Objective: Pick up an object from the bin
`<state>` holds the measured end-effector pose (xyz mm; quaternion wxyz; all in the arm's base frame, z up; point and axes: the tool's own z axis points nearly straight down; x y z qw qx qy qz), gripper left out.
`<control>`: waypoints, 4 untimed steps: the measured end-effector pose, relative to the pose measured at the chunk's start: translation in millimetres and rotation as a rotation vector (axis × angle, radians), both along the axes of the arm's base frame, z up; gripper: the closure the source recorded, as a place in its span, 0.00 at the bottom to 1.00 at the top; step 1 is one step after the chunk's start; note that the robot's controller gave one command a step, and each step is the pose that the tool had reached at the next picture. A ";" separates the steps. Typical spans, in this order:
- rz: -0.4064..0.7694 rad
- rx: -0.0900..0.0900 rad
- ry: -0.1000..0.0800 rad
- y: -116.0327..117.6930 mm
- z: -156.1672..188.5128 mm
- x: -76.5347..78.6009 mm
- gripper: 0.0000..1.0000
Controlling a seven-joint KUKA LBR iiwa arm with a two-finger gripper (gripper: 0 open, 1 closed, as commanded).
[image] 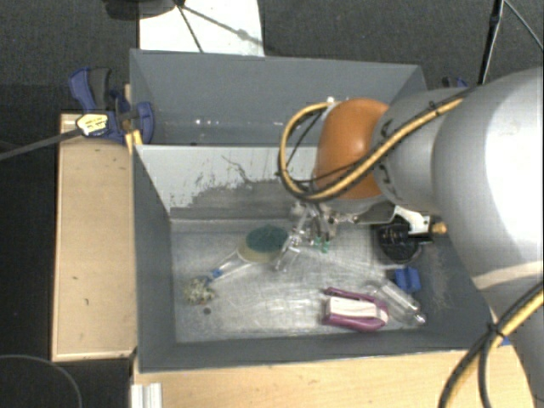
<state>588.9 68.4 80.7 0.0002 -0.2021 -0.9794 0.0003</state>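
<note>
We are looking down into the grey metal bin (153, 253), where the arm (484, 160) is reaching in from the right, its orange cover (348, 147) and looped cables (286, 147) hanging over the back half of the floor. The gripper (310, 232) is sitting low near the back wall, about the middle of the bin, and we are not managing to make out whether it is released or clenched, nor whether anything is caught in it. The thing we are finding nearest to it is a round green disc (263, 242) with a pale rim, lying flat on the floor just beside the gripper on its left. A clear slender stick (229, 269) is lying slantwise, running from under the disc's edge down to the left, where it is ending close to a small crumbly grey clump (200, 291). Well apart from these, toward the front right, a purple and white object (353, 311) is lying flat, with a clear plastic piece (401, 303) just beside it on the right. A small blue item (406, 279) is resting near the right wall, and behind it a black round thing (395, 241) is sitting under the arm.
</note>
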 end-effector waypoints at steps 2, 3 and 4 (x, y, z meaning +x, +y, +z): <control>0.021 0.000 -0.018 43.2 -5.3 -3.9 1.00; 0.025 0.003 -0.004 45.5 -8.0 -7.9 0.00; -0.012 0.002 -0.008 89.9 -7.4 -2.3 0.00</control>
